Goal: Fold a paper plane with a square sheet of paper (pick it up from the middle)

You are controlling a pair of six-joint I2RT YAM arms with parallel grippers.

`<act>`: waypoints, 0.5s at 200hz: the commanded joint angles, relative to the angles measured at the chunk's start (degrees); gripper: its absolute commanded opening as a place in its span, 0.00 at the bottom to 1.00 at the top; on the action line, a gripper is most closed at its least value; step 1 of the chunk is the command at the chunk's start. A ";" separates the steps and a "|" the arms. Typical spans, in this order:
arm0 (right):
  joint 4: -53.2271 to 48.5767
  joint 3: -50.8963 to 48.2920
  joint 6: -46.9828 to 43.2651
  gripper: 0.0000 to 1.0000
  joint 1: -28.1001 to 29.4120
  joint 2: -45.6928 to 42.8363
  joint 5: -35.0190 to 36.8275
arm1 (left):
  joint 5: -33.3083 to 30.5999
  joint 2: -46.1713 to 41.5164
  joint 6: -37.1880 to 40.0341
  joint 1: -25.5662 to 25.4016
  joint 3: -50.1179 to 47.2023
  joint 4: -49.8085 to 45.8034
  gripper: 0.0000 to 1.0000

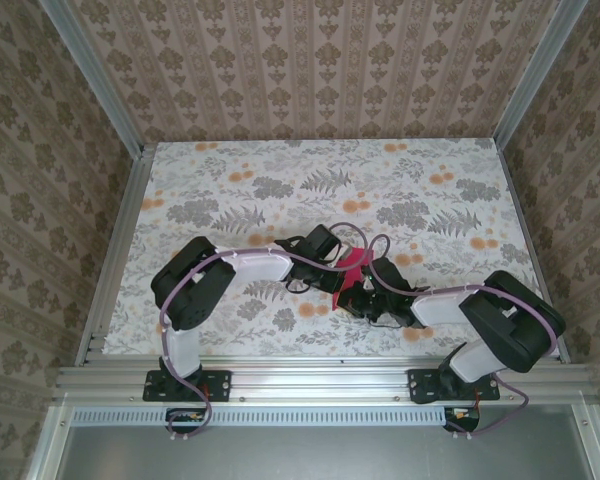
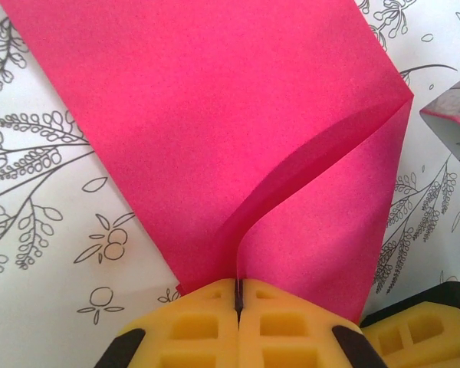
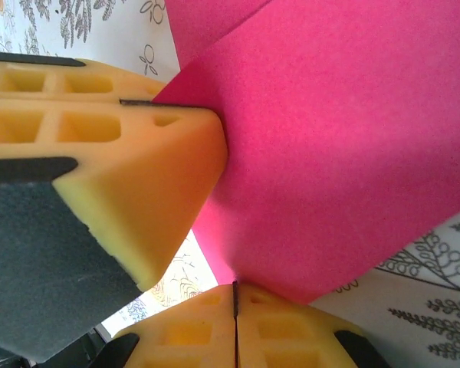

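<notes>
At the near middle of the floral-print counter [image 1: 280, 180], the thin magenta sheet of paper [image 2: 215, 115] curls in a soft fold. The yellow, foam-padded left end effector [image 2: 238, 297] and right end effector [image 3: 235, 300] each pinch its edge.

I have the sheet of paper [image 1: 352, 262] just below the top view's centre, on the desk [image 1: 230, 190], between the two arms' tips. The left fingers [image 2: 241, 316] pinch its edge at the left, the right fingers [image 3: 239, 316] its corner at the lower right, just beside them.
</notes>
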 commanded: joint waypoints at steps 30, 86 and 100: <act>-7.92 2.18 -0.19 0.08 1.34 -5.10 3.00 | -2.02 2.85 -0.11 0.92 -2.65 -4.19 0.00; -5.72 3.11 0.77 0.08 3.56 -0.84 3.15 | -1.75 2.79 -0.14 0.93 -2.27 -4.26 0.00; -5.93 2.97 1.02 0.08 3.80 0.32 3.73 | -1.78 2.78 -0.19 0.97 -2.40 -4.28 0.00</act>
